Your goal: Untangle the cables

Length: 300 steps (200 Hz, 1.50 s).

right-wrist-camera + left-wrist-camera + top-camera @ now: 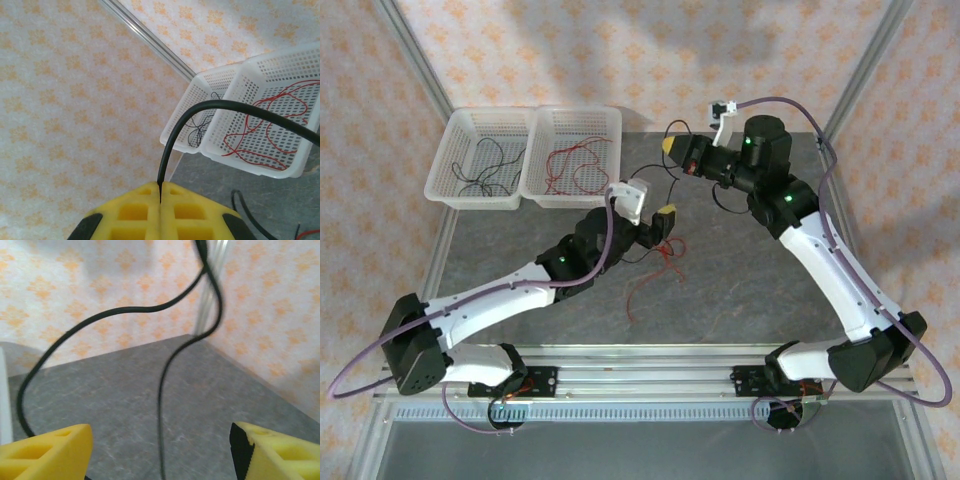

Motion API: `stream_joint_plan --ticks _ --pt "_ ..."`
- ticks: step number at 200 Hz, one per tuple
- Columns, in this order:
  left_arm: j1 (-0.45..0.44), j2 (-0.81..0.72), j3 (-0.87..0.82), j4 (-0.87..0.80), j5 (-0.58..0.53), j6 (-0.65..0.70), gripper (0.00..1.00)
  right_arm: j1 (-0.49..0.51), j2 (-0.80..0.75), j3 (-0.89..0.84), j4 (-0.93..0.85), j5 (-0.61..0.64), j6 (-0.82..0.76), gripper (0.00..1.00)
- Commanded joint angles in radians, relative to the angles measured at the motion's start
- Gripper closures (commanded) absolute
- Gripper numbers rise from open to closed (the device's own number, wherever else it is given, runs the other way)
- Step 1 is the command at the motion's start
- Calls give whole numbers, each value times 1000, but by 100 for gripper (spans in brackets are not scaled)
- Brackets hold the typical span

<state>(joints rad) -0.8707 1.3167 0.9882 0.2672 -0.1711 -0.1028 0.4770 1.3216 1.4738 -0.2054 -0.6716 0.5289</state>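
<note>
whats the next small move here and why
Probably move the left gripper onto the black wire and close it: the right one is shut on that wire, which runs down between the open left gripper's fingers, close to a red wire lying on the table.

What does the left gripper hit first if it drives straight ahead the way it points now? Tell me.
Probably the black wire, hanging straight ahead of the left gripper, between its open fingers. Beyond it lies the table. The wire's distance is unclear.

we find the black wire [160,415] blurred in the left wrist view, cut off at top and bottom; the left fingers [50,450] are cropped by its lower edge.
</note>
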Motion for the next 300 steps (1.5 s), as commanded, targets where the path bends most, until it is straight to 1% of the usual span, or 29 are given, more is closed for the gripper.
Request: stream_joint_plan --ticks 1,33,58,79,96,108,132,146,155,163,191,210,228,250,275,281,300 --pt "-3 56 67 115 -114 46 25 2 -4 32 72 -17 48 100" --pt "-2 166 147 148 -84 74 25 3 -11 13 100 -17 81 100" --pt "-2 243 204 159 -143 93 25 3 -17 10 106 -15 89 100" --pt "-2 275 226 170 -203 107 25 3 -27 8 104 -10 88 100" --pt "-2 273 226 179 -205 110 28 3 -36 5 97 4 81 100" --pt "-2 262 220 183 -188 103 37 3 -43 2 89 23 71 100" --pt "-2 225 199 181 -155 94 62 4 -54 -14 80 74 59 100" --pt "-2 200 189 170 -132 92 79 3 -56 -27 80 98 57 100" --pt "-2 181 184 160 -122 91 92 2 -55 -35 80 113 56 100" --pt "-4 163 178 150 -114 88 100 2 -56 -41 77 133 51 100" --pt "-4 77 151 126 -74 76 100 0 -52 -70 50 236 25 100" --pt "-4 11 138 110 -26 65 100 -3 -41 -93 28 324 3 100" --pt "-4 -36 140 83 17 56 100 -6 -28 -126 23 382 -10 100" --pt "-4 -69 156 52 49 46 100 -8 -8 -166 23 425 -28 100" --pt "-4 -89 170 46 29 50 100 -9 7 -220 36 427 -66 100" --pt "-2 -88 176 44 16 54 100 -9 7 -234 39 413 -80 95" --pt "-2 -73 210 26 -30 66 100 -9 -3 -286 51 360 -144 71"
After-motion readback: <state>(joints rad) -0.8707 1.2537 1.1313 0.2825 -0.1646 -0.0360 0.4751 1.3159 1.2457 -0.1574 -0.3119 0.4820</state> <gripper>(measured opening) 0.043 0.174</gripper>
